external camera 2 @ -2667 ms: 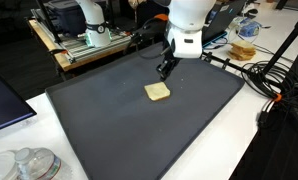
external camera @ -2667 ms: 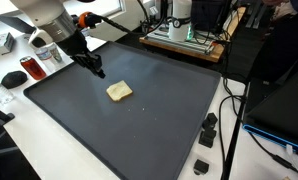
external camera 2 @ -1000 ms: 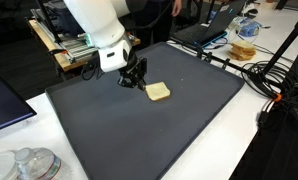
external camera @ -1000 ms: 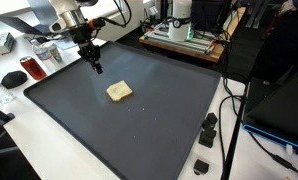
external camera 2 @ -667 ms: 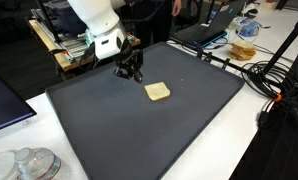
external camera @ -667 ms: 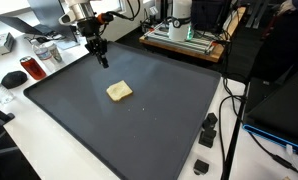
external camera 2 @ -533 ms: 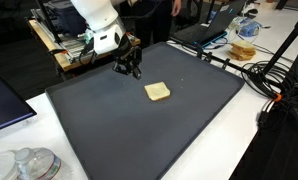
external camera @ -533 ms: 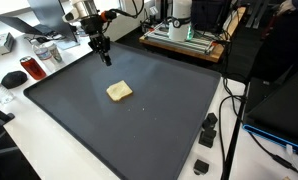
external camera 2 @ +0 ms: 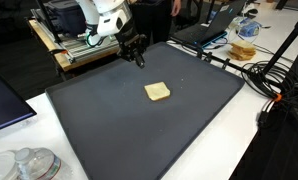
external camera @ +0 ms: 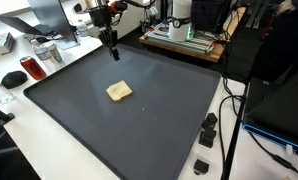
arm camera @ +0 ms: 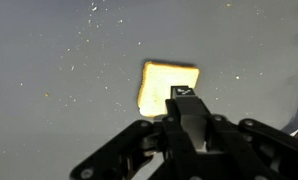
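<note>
Dark grey mat fills most of the white tabletop, and behind it sits a jumble of equipment and cables too crowded to sort out in either exterior view. Over to the wrist view, and it's a tight shot: speckled mat, a bright strip cut off at the right edge, and the black linkage blocking the whole lower part of the picture. The tan square piece shows its top and sides, but its lower edge is hidden behind the fingertips. What it's made of looks like bread from here. Now the pincer: jaws closed on a dark, narrow object, nothing else touched. It hangs above the far part of the mat, near the back edge, pointing down at a slant. Same story from the opposite side, with the pincer holding the dark object in the air. The tan square piece lies flat and alone near the mat's middle, apart from the closed tips and nearer to the camera than they are.
</note>
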Motion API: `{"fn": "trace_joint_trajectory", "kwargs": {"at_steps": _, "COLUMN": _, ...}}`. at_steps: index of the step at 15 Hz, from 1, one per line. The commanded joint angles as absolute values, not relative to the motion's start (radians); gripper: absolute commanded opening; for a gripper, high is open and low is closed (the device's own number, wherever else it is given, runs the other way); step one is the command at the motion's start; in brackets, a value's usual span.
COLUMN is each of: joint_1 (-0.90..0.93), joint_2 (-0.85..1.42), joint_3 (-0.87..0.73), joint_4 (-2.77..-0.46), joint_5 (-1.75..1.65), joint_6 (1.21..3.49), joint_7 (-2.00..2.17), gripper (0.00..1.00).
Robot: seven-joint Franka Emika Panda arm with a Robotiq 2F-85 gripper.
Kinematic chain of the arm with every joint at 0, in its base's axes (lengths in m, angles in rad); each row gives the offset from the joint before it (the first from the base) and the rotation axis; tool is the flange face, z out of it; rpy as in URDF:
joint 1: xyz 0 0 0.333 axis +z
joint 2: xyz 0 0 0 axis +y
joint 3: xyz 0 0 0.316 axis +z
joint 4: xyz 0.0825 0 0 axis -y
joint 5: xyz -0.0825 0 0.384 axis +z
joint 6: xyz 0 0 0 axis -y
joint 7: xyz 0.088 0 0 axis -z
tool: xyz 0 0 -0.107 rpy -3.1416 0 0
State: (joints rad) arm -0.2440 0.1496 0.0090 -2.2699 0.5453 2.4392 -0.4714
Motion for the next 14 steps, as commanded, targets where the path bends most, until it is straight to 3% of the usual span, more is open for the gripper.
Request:
{"fn": "trace_joint_trajectory", "kwargs": {"at_steps": 1, "joint_1": -0.205, "joint_2": 0.136, "joint_3": -0.014, "joint_4": -2.281, "joint_5": 0.543, "joint_6": 2.453, "joint_7": -0.442, "gripper": 0.05}}
{"fn": "trace_joint_trajectory", "kwargs": {"at_steps": 2, "joint_1": -0.193, "joint_2": 0.129, "joint_3": -0.013, "joint_4": -2.287, "joint_5": 0.542, "joint_6": 2.458, "joint_7": -0.431, "gripper": 0.22}}
{"fn": "trace_joint_trajectory", "kwargs": {"at_steps": 6, "joint_1": -0.193, "joint_2": 0.135, "joint_3": -0.021, "joint_4": -2.286, "joint_5": 0.542, "joint_6": 2.458, "joint_7": -0.434, "gripper": 0.22}}
{"fn": "trace_joint_trajectory", "kwargs": {"at_steps": 7, "joint_1": -0.193, "joint_2": 0.137, "joint_3": -0.022, "joint_4": -2.286, "joint_5": 0.542, "joint_6": 2.458, "joint_7": -0.434, "gripper": 0.05}}
{"fn": "trace_joint_trajectory", "kwargs": {"at_steps": 14, "joint_1": -0.049, "joint_2": 0.074, "joint_3": 0.009, "joint_4": -2.423, "joint_5": 0.341, "joint_6": 2.706, "joint_7": -0.173, "gripper": 0.05}}
